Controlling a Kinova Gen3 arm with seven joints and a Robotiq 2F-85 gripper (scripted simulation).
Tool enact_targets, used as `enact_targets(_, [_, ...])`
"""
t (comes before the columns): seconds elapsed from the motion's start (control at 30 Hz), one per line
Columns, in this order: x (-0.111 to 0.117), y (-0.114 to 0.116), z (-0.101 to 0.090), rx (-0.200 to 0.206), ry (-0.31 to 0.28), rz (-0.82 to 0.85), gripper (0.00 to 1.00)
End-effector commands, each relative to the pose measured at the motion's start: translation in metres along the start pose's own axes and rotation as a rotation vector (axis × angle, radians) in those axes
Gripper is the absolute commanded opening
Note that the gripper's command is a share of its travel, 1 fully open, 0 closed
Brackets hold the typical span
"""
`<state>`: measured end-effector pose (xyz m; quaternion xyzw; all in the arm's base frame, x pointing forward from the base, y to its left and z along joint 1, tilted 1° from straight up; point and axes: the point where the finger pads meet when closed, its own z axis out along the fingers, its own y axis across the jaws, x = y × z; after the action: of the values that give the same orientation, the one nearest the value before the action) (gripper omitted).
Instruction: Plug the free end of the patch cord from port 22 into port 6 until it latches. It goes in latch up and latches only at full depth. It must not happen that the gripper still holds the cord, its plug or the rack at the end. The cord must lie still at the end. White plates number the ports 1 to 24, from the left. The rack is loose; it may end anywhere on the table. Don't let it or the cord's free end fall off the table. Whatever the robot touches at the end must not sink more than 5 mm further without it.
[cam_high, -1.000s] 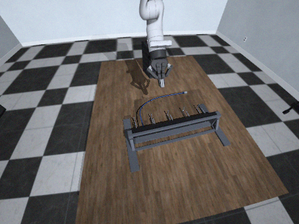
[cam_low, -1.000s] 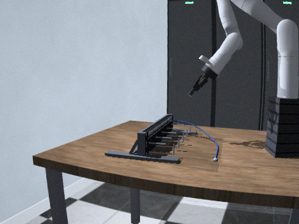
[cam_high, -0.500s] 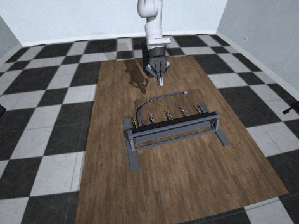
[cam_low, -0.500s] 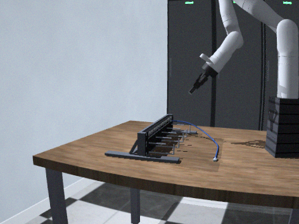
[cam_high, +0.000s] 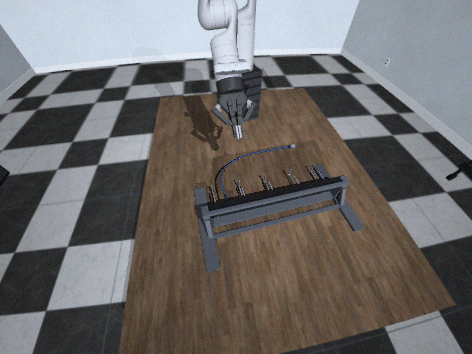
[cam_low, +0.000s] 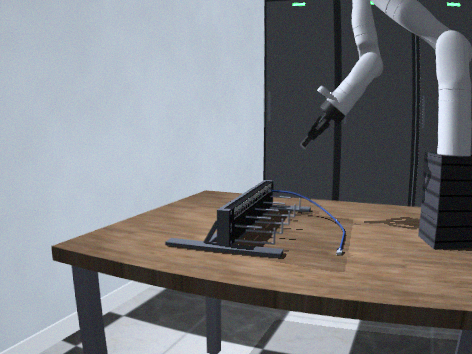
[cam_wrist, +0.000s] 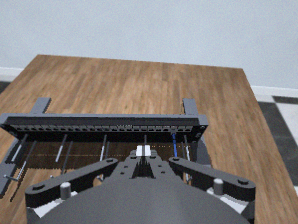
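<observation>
The patch cord (cam_high: 265, 150) (cam_low: 343, 234) (cam_wrist: 175, 147) is blue. One end is in the rack near the right end of its port row in the wrist view. The cord curves out over the table to its free plug (cam_high: 293, 146) (cam_low: 339, 252), which lies on the table on the robot's side of the rack. The rack (cam_high: 275, 198) (cam_low: 224, 227) (cam_wrist: 100, 121) stands upright on its feet; its port numbers are too small to read. My gripper (cam_high: 238, 131) (cam_low: 303, 145) (cam_wrist: 143, 154) is shut and empty, high above the table, between the rack and the robot base. The free plug is hidden in the wrist view.
Several thin metal rods (cam_high: 266, 182) (cam_low: 260, 218) (cam_wrist: 63, 149) stick out from the rack's port side toward the robot. The rack's feet (cam_high: 211, 255) (cam_low: 225, 246) extend both ways on the wooden table (cam_high: 280, 280) (cam_low: 150, 260) (cam_wrist: 125, 82). The dark robot base (cam_low: 442, 200) stands at the table's back.
</observation>
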<state>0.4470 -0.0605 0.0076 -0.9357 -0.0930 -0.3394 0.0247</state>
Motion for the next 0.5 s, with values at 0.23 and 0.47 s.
enact_targets(0.23, [0.002,0.045,-0.002,-0.020,0.008,0.017,0.00])
enact_targets(0.47, [0.002,0.049,-0.002,-0.020,0.008,0.017,0.00])
